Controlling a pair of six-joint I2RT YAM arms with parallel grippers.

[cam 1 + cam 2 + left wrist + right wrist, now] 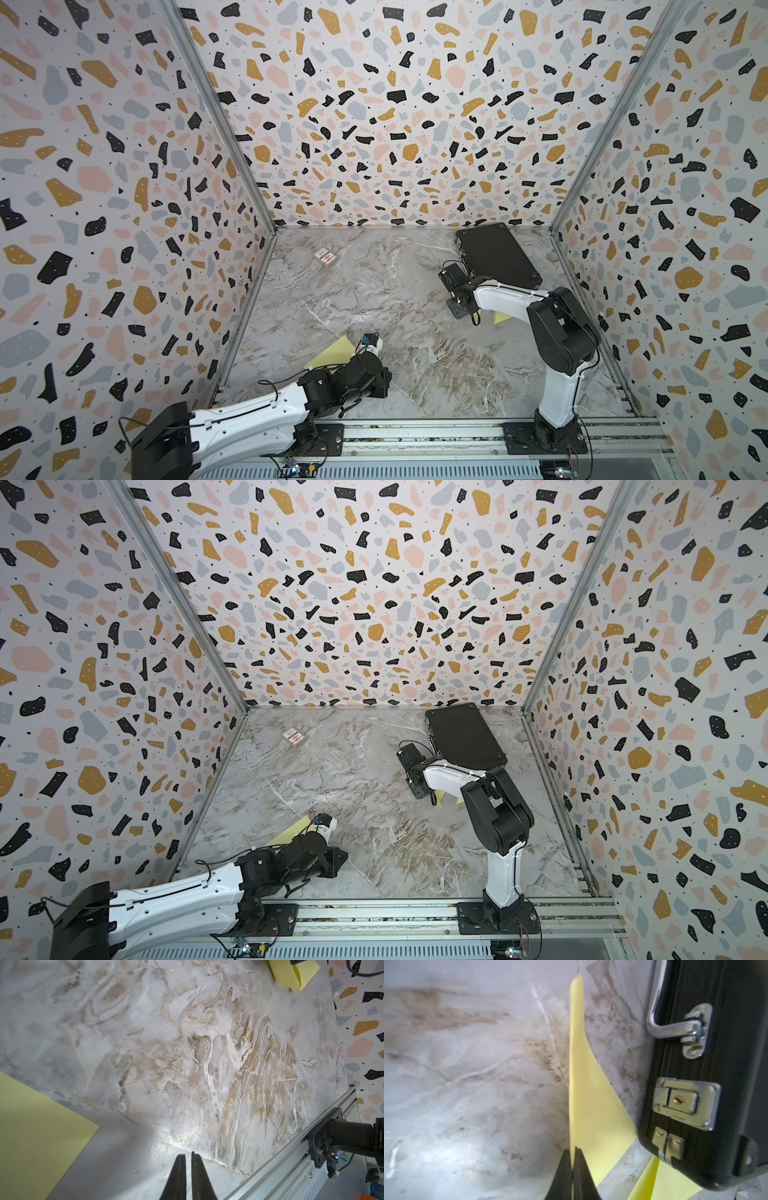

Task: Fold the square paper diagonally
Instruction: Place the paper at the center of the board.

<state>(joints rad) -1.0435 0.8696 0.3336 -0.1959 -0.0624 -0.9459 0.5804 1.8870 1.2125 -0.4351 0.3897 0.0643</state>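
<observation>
Yellow paper (591,1095) — pale, thin, plain — is seen partly lifted. One flap stands up off the marbled desk (467,1064), curved and edge-on, and is pinched at its lower edge between the closed jaws of the right end effector (574,1150). The remainder is laid flat on the desk. In the left wrist view the sheet is shown bent over itself in a loose, rounded loop. In both top views only a small corner is seen beneath the right arm.

A second yellow sheet (332,353) — flat on the desk — is partly hidden by the left arm.
</observation>
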